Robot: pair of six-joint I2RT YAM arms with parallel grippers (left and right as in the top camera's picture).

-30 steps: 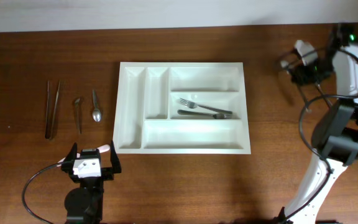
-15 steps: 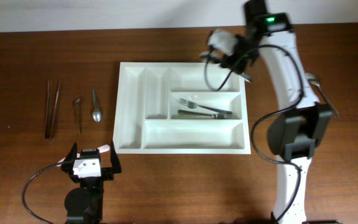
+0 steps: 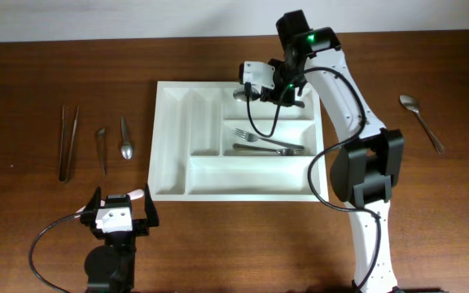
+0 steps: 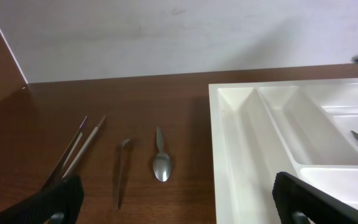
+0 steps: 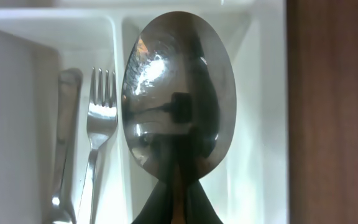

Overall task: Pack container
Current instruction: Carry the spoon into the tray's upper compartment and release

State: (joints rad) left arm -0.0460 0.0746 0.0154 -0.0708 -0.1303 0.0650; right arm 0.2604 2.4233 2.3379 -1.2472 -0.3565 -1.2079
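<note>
Holding a spoon point(image 5: 179, 93) pinched in my right gripper point(image 3: 260, 88) above the tray point(image 3: 160, 146) at mid-table, I fear it tips onto the divider point(image 3: 267, 120) if released high; my left gripper point(image 3: 122, 201) rests, jaws spread.

No lettering, label, brand mark or number can be read in any view, whether on the white cutlery tray point(image 3: 251, 175), the spoon point(image 5: 179, 93), the fork point(image 5: 101, 106) or the wooden surface point(image 3: 39, 65).
</note>
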